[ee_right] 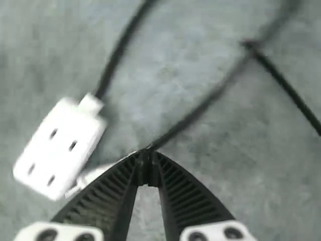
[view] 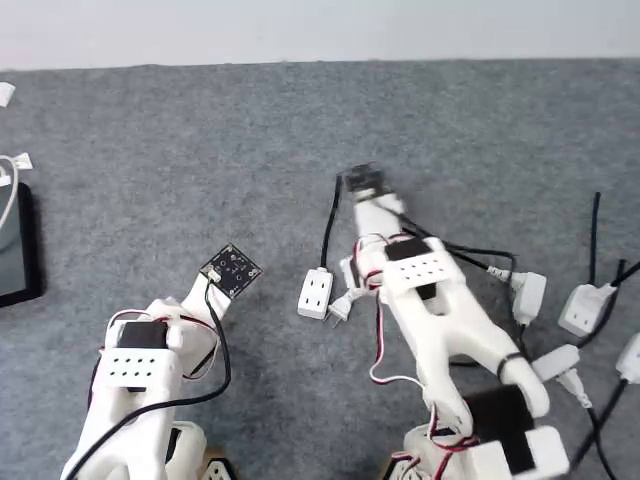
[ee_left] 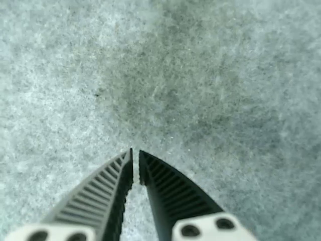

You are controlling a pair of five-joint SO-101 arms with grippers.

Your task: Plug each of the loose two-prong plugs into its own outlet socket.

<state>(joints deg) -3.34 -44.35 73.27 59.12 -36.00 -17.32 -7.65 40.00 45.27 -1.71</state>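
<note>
The white outlet socket lies flat on the grey mat, slots facing up, with its black lead trailing away. Just beside it sits a loose two-prong plug, near the socket but not seated, so this pair is not yet joined. The right gripper hangs low, close to both, with its jaws pressed together. A black cable runs right up to its tips, and I cannot tell whether it is pinched. The left gripper hovers over bare mat, well apart from the action, jaws closed on nothing. More white plugs and sockets wait on the far side of the right arm.

My read is that this is the approach to a pairing, with no plug in hand. The next move calls for opening those jaws, taking the plug by its body and squaring its prongs to a pair of slots. The socket will probably slide unless it is braced.
</note>
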